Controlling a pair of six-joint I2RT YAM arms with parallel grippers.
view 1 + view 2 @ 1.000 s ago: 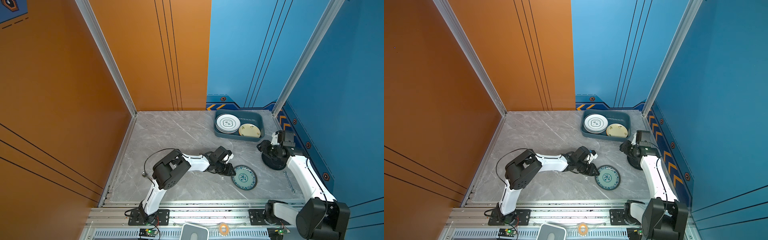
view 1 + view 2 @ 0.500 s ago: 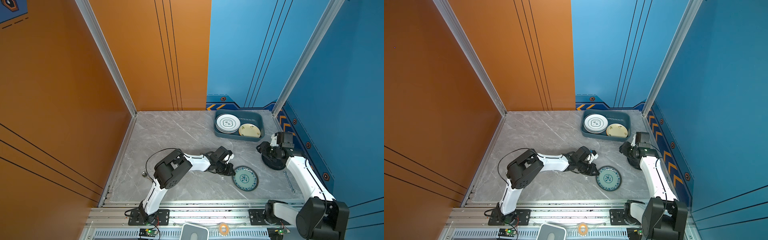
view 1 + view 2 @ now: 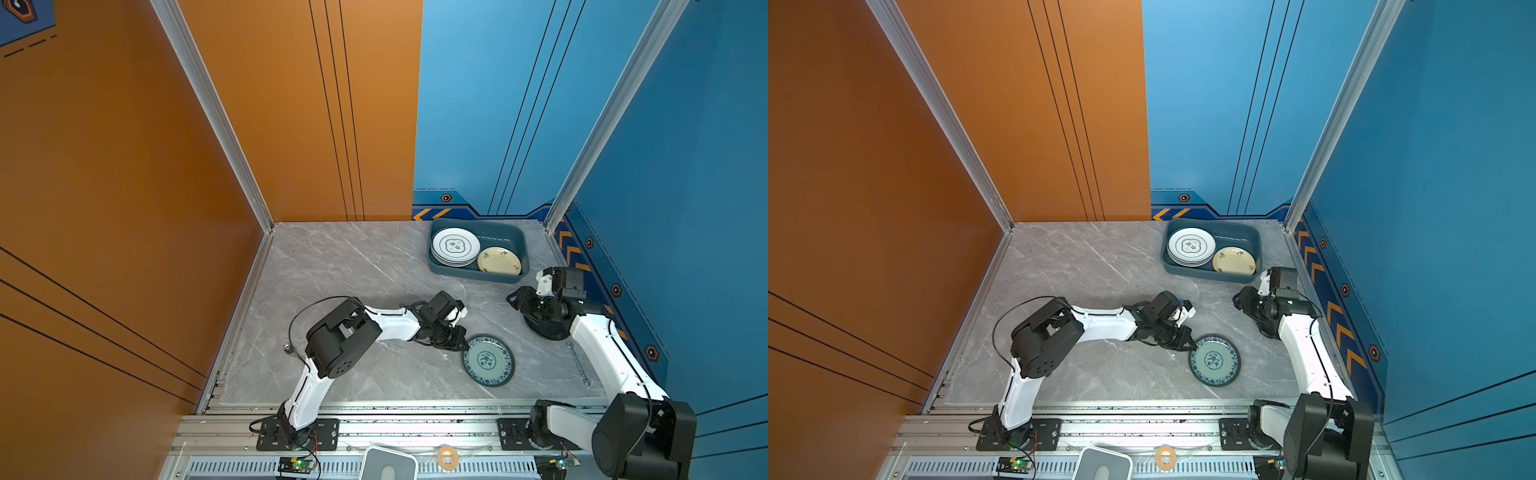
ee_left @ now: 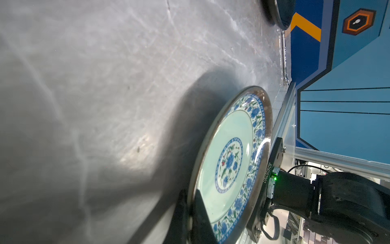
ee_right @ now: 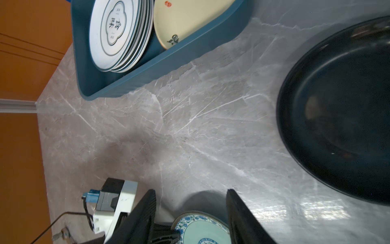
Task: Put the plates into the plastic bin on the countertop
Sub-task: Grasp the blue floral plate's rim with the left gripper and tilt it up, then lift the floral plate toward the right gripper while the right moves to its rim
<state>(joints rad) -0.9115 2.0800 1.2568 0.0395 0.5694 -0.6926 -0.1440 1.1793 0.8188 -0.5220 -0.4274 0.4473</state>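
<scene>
The left hand (image 3: 460,340) pinches the rim of a round teal-patterned plate (image 3: 489,360) at the grey marble table's (image 3: 353,270) five o'clock. The right hand (image 3: 514,298), spread, hovers by a round black plate (image 3: 544,330) at three. The dark teal plastic bin (image 3: 469,272), at one o'clock, holds stacked white plates (image 3: 455,246).
</scene>
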